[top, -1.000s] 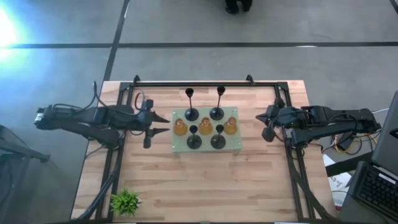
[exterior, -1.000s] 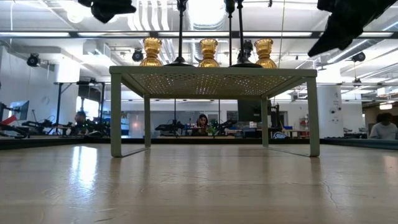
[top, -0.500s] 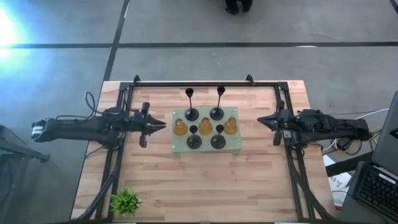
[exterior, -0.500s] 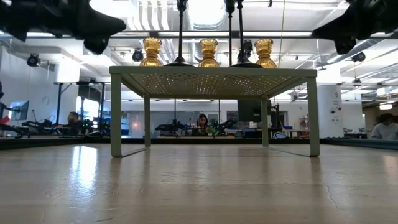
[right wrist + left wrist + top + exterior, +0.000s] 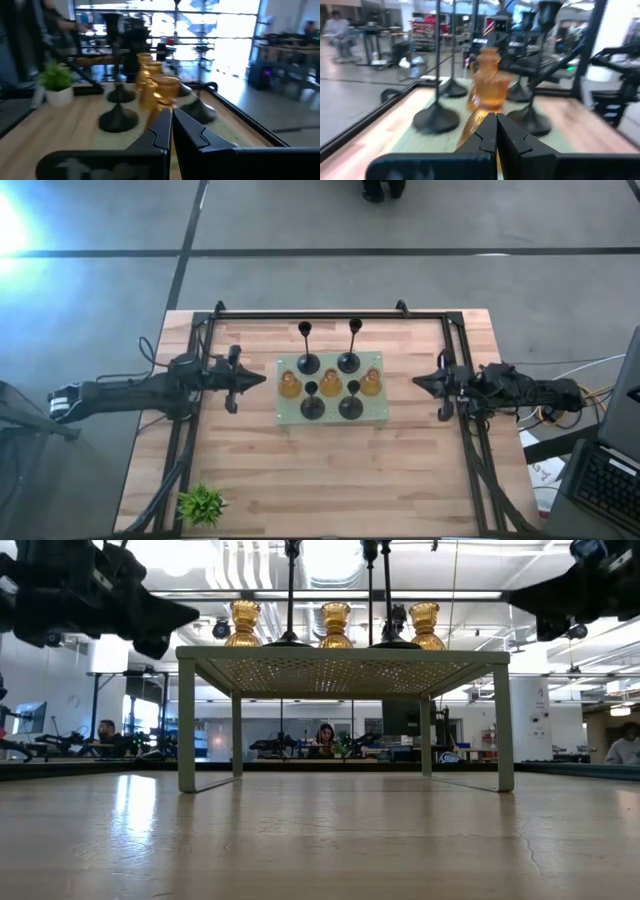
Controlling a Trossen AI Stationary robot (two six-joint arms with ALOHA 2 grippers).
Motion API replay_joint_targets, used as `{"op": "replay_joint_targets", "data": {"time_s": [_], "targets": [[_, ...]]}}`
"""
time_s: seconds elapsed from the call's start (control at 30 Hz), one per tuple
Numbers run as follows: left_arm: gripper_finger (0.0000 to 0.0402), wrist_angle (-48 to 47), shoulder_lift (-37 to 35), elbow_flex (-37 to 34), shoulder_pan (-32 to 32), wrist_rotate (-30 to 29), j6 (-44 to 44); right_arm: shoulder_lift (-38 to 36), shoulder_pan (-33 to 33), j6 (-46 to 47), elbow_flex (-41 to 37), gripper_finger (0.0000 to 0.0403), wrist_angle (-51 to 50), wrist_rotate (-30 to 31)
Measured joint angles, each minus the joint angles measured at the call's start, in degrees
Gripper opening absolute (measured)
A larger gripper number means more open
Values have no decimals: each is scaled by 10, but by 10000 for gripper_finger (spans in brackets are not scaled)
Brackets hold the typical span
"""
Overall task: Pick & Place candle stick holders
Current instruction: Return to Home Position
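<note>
All seven candle stick holders (image 5: 331, 383) stand upright on the pale green perforated board (image 5: 283, 416), which the low view shows as a small raised shelf (image 5: 340, 670) on four legs at the middle of the wooden tabletop (image 5: 330, 470). Three amber holders (image 5: 290, 387) form a row across the board's middle. Two black holders (image 5: 308, 364) stand along its far edge, and the other two (image 5: 313, 407) stand along its near edge, set between the amber ones.

The left gripper (image 5: 258, 380) hangs above the tabletop just beside the board's left edge, pointing at it without touching. Its wrist view shows the jaws pressed fully together, with nothing between them. The right gripper (image 5: 418, 381) hangs off the board's right edge, a little farther out, and also points inward. Its jaws are likewise closed tight on nothing.

A small green plant (image 5: 202, 504) sits at the tabletop's near left corner, well apart from the board. No writing can be read on the holders or the board.
</note>
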Motion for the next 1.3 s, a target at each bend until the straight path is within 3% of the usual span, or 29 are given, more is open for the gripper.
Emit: {"op": "replay_joint_targets", "data": {"time_s": [0.2, 0.3, 0.8, 1.3], "targets": [[5, -5, -7, -30, 1, -87, 36, -21, 0, -7, -20, 8, -4, 93], [5, -4, -7, -47, 1, -110, 47, -16, 0, -20, -28, 8, -6, 111], [13, -12, -9, -67, 1, -115, 43, -16, 0, -60, -49, 8, -69, 124], [14, -12, -9, -67, 1, -115, 43, -16, 0, -13, -49, 8, -68, 124]]}}
